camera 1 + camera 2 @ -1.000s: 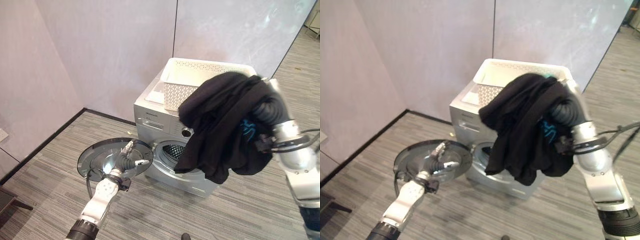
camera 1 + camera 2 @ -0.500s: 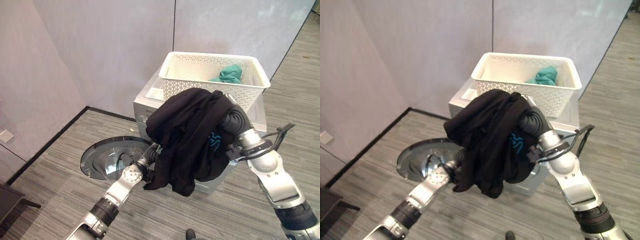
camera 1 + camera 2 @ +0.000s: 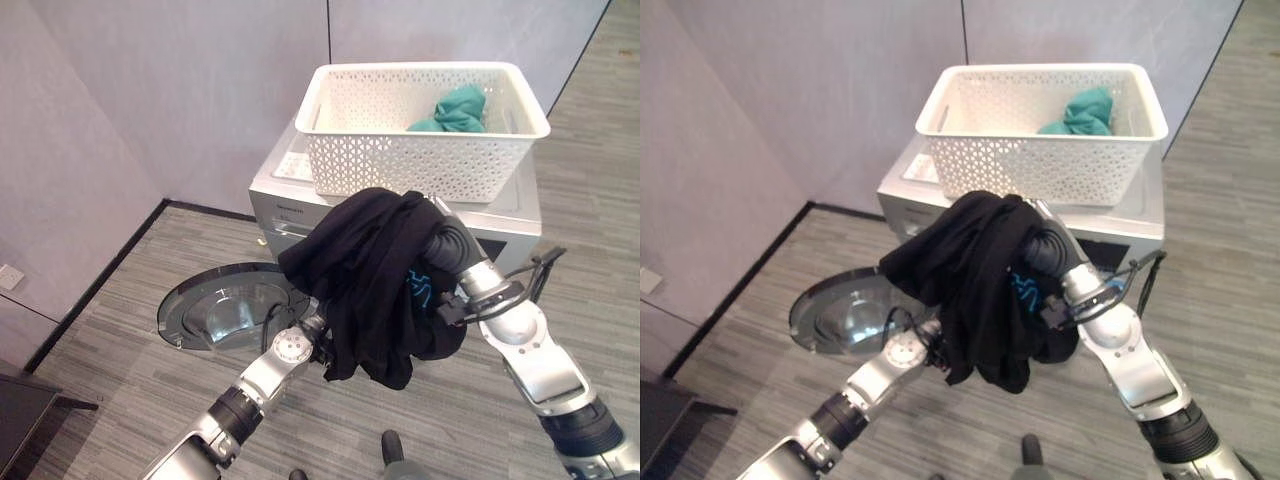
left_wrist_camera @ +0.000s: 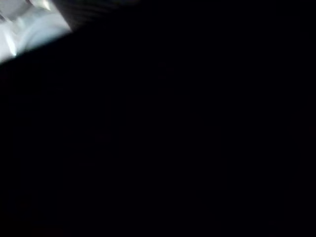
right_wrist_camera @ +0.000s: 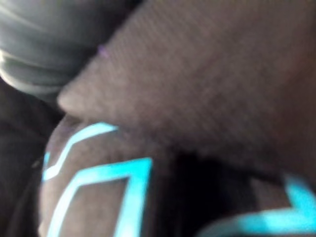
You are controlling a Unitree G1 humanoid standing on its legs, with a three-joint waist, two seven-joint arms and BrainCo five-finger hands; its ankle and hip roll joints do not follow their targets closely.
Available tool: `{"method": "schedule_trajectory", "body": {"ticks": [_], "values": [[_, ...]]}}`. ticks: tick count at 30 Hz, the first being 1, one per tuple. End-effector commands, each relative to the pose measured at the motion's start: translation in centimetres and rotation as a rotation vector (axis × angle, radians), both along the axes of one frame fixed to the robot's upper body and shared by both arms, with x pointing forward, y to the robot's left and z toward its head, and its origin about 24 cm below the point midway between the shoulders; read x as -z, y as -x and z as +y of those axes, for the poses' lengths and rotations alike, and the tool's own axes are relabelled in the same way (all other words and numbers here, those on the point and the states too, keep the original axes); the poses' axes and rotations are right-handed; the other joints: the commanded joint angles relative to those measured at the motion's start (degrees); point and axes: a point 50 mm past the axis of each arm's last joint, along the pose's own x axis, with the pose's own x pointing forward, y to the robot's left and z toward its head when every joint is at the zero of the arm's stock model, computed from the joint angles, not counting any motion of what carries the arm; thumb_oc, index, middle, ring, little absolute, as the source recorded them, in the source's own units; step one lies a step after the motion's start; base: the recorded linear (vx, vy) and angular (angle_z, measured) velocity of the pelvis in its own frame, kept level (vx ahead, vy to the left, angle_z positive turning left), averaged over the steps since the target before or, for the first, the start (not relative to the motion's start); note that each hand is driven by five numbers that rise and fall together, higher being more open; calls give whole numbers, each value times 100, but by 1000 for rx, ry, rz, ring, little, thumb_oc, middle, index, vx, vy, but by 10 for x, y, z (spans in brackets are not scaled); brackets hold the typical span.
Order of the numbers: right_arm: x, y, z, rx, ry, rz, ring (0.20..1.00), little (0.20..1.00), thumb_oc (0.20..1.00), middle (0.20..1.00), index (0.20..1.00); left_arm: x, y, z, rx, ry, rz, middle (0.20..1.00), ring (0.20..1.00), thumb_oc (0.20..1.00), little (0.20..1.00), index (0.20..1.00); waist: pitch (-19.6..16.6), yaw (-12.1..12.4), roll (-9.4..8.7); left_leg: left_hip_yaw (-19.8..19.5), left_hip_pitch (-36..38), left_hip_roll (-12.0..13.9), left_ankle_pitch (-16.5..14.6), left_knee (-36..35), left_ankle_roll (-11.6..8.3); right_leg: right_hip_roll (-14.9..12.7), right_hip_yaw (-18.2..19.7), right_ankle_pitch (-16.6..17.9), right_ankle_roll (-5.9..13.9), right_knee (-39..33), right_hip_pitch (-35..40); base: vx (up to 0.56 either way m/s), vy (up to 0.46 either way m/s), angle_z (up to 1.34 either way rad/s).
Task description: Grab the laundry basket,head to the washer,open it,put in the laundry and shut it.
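A black garment drapes over the right hand, hiding its fingers; the left hand's grip cannot be told either.

Nothing legible. Short line of dark print on the silver front panel of the washer, left of centre, too small to make out. Turquoise line markings on the black garment draped in front, not readable as letters.
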Motion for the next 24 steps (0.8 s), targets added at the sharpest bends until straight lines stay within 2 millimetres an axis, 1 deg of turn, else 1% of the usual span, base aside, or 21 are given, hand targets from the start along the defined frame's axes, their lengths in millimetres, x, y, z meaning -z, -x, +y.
{"method": "schedule_trajectory", "body": {"ticks": [1,4,7,9,13,15,17,19,23,24], "values": [[-40,-4,5,12,42,-211,200,200,200,200,200,-26,-9,-29,90,13,-109,1000,1000,1000,1000,1000,15,8,-117,-225,-382,-21,-54,26,85,-193,122,-434,218,165,-88,-65,2,-2],[-38,-11,-3,83,106,-218,200,200,200,200,200,-27,-5,-30,133,-11,-142,1000,1000,1000,1000,1000,187,23,-109,-170,-566,-19,-7,26,96,-180,208,-368,223,143,-303,-60,-5,-5],[-36,-13,-5,96,110,-206,200,200,200,200,200,-26,-4,-30,145,-21,-143,1000,1000,1000,1000,1000,220,40,-119,-167,-623,-17,8,26,100,-174,221,-353,222,140,-373,-35,-17,-11],[-32,-13,-10,123,106,-191,200,200,200,200,200,-23,-2,-32,160,-40,-141,1000,1000,1000,1000,1000,311,38,-142,-161,-742,-19,44,26,96,-174,215,-316,222,114,-467,-42,-20,-14],[-26,-14,-13,149,75,-176,200,200,200,200,200,-21,0,-38,174,-49,-134,1000,1000,1000,1000,1000,409,43,-161,-182,-874,-25,77,26,102,-164,205,-294,219,90,-574,-29,-10,0],[-24,-15,-14,154,68,-170,200,200,200,200,200,-20,0,-39,177,-51,-131,1000,1000,1000,1000,1000,418,46,-169,-183,-897,-24,82,26,100,-164,209,-285,218,78,-595,-7,-6,2],[-19,-16,-16,177,42,-152,200,200,200,200,200,-18,1,-42,176,-51,-120,1000,1000,1000,1000,1000,444,62,-212,-192,-951,-15,88,26,99,-161,199,-267,220,50,-620,-19,-23,4],[-17,-16,-18,188,32,-149,200,200,200,200,200,-20,1,-43,185,-56,-134,1000,1000,1000,1000,1000,452,75,-227,-197,-965,-5,87,26,97,-158,186,-274,223,44,-625,0,0,0],[-15,-16,-23,209,24,-145,200,200,200,200,200,-25,1,-41,196,-63,-177,1000,1000,1000,1000,1000,448,102,-246,-222,-975,0,82,26,96,-148,169,-283,218,41,-631,0,0,0],[-13,-15,-27,219,27,-141,200,200,200,200,200,-27,1,-33,201,-79,-217,1000,1000,1000,1000,1000,431,143,-262,-239,-963,6,68,26,90,-137,143,-298,218,30,-613,0,0,0]]}}
